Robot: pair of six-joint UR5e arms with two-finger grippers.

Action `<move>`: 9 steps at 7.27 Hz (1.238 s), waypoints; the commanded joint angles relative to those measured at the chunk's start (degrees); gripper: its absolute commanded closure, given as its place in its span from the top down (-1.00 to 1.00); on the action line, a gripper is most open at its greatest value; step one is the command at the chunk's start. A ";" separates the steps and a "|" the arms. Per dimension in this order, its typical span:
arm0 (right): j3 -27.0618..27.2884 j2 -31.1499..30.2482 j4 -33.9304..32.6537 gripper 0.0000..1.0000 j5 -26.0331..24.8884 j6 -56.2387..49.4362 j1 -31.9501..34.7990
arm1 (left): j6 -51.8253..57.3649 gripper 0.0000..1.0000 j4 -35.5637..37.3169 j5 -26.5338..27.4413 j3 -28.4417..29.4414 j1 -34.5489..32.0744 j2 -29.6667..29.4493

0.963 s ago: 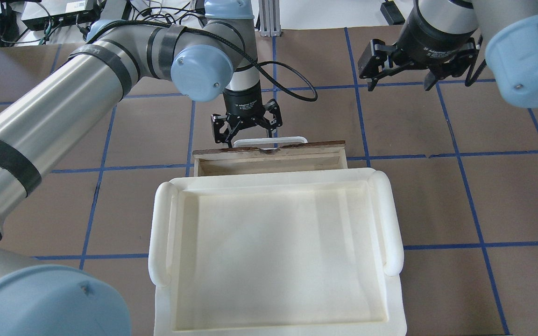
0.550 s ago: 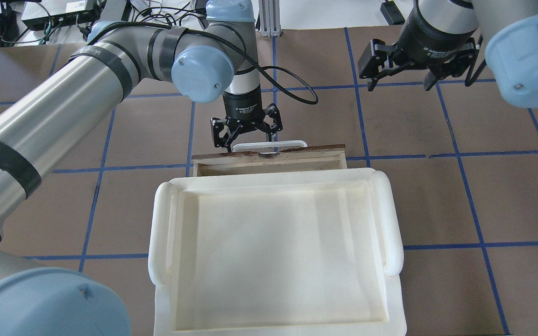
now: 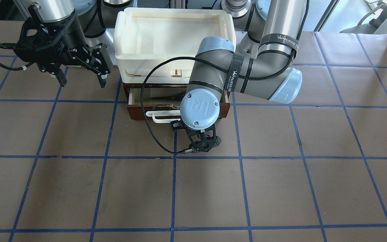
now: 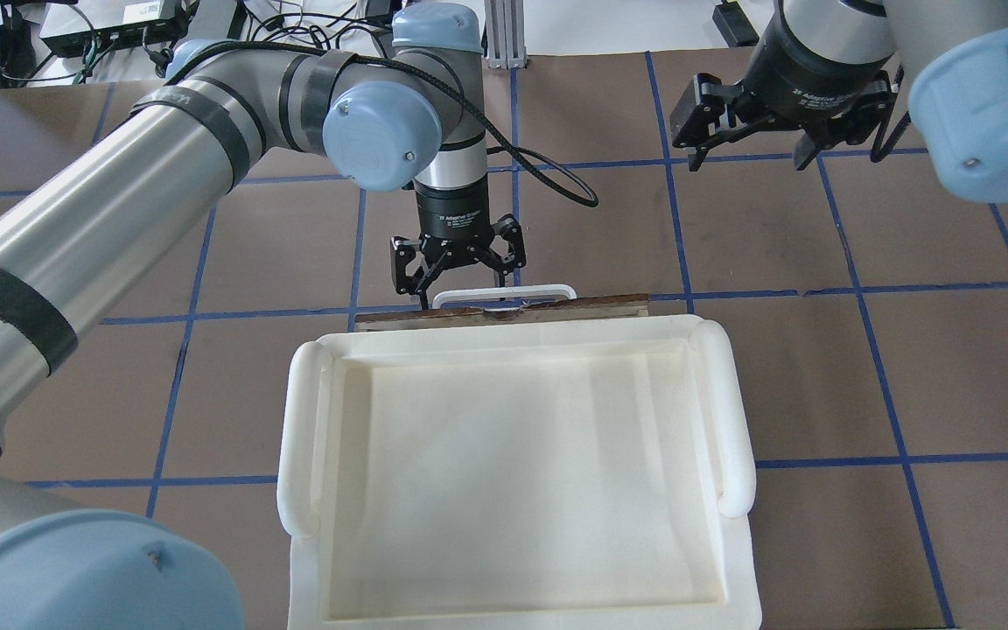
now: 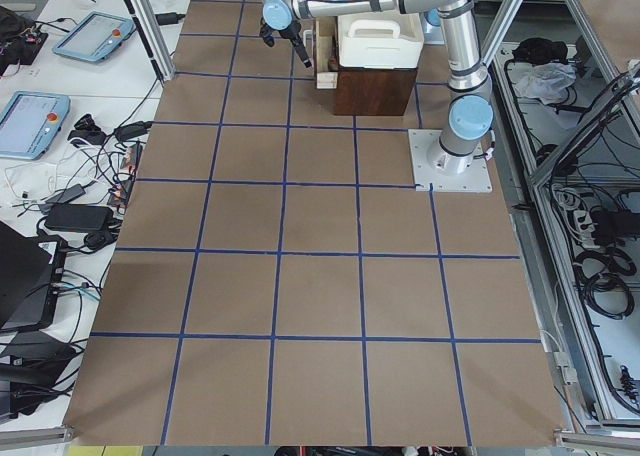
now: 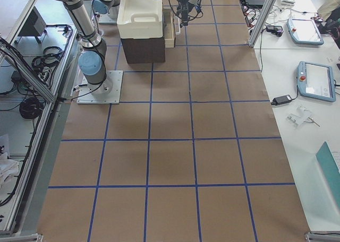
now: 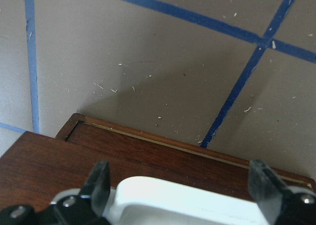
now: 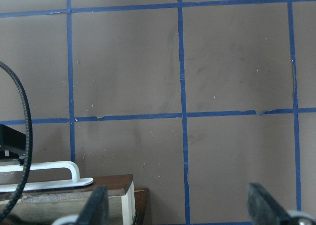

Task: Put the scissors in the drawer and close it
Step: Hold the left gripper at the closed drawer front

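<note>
Spreading beneath the drawer (image 3: 136,113), the brown table (image 3: 281,188) is crossed by blue tape lines. The left arm (image 4: 119,201) reaches over past the drawer's front and bends down toward it. A cream tray (image 4: 513,490) sits above the drawer, atop the stack the drawer slides into. From overhead the tray hides all of the drawer but the front's top edge. The drawer stands pulled out a little, and the front-facing view shows a strip of its pale inside behind the dark front. The right gripper (image 4: 749,162) hangs above the table well off to the drawer's right, fingers (image 8: 261,205) spread wide and empty. The left gripper (image 7: 180,185) is right at the drawer's front with its fingers (image 7: 98,185) apart, the white handle (image 7: 187,200) lying between them, not clamped. The scissors (image 3: 166,97) lie inside the drawer, flat along the exposed strip, showing as a thin dark shape just behind the front.
</note>
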 commanded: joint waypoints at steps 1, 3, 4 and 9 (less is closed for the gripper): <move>0.00 0.00 0.00 1.00 0.00 0.00 0.02 | 0.07 1.00 -3.86 -0.01 -0.09 -0.05 0.33; 0.00 0.00 0.00 1.00 0.00 0.00 0.02 | 0.07 1.00 -5.88 -0.10 -0.09 -0.14 0.15; 0.00 0.00 0.00 1.00 0.00 0.00 0.02 | 0.16 1.00 -6.07 -0.19 -0.09 -0.23 0.07; 0.00 -0.09 0.00 1.00 0.00 0.00 0.02 | 0.07 1.00 -8.09 -0.36 -1.41 -0.40 0.15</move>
